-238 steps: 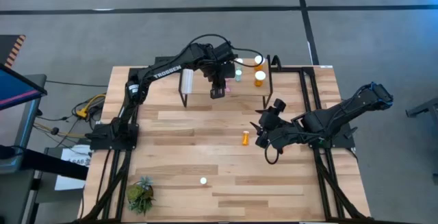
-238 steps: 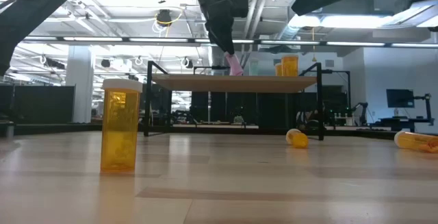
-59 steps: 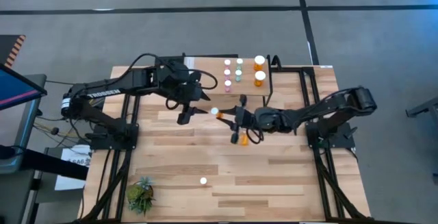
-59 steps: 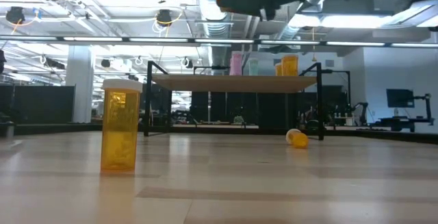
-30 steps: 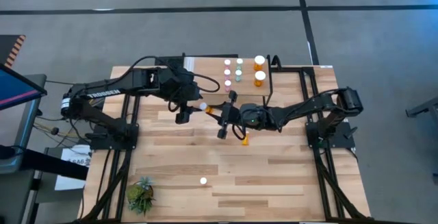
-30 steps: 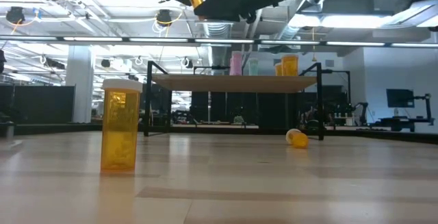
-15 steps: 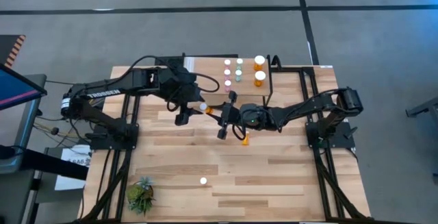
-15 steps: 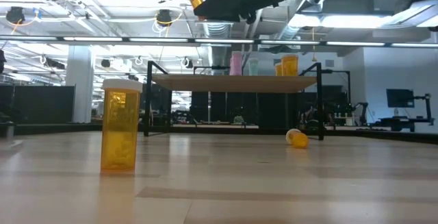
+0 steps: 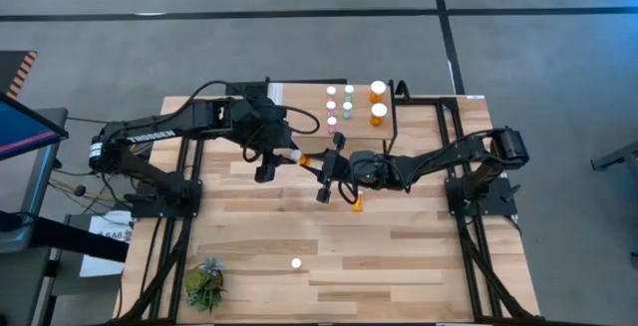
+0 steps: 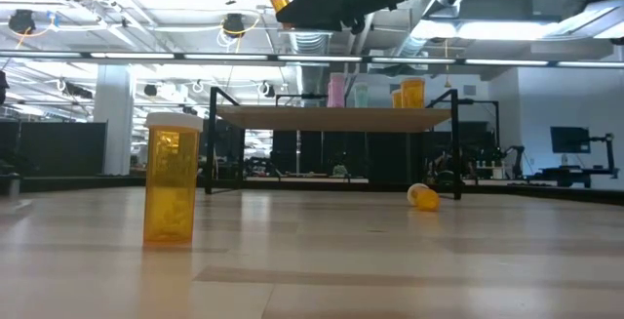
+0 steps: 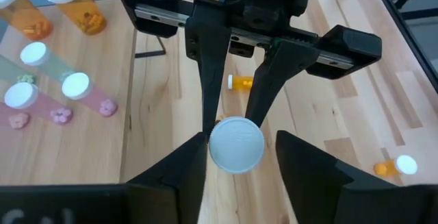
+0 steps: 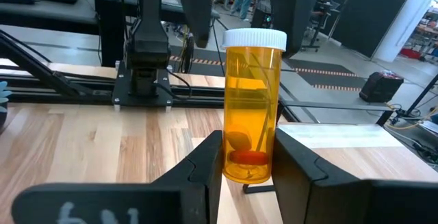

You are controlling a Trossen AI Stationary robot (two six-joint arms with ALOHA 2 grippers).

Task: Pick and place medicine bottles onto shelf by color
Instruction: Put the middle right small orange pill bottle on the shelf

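Note:
A small orange medicine bottle (image 12: 252, 107) with a white cap (image 11: 236, 144) hangs high above the middle of the table, and my right gripper (image 9: 317, 163) is shut on it. My left gripper (image 11: 239, 140) is open, one finger on either side of the cap. One finger is close against the cap and the other shows a gap. I cannot tell whether it touches. The shelf (image 9: 299, 127) stands at the far middle and carries pink (image 9: 332, 93), teal (image 9: 349, 91) and orange bottles (image 9: 378, 89), all upright. My right gripper pinches the bottle's lower body, near its base (image 12: 248, 164), between its two fingers (image 12: 205, 159). They come roughly level from the table's right side. The bottle is lifted clear and sticks out past the fingertips, with its cap end toward my left gripper.
One small orange bottle (image 9: 357, 202) lies on the table under my right arm. A small orange bottle (image 10: 171, 178) stands upright near the front, its white cap (image 9: 295, 262) showing from above. A green plant (image 9: 204, 284) sits at the near left corner.

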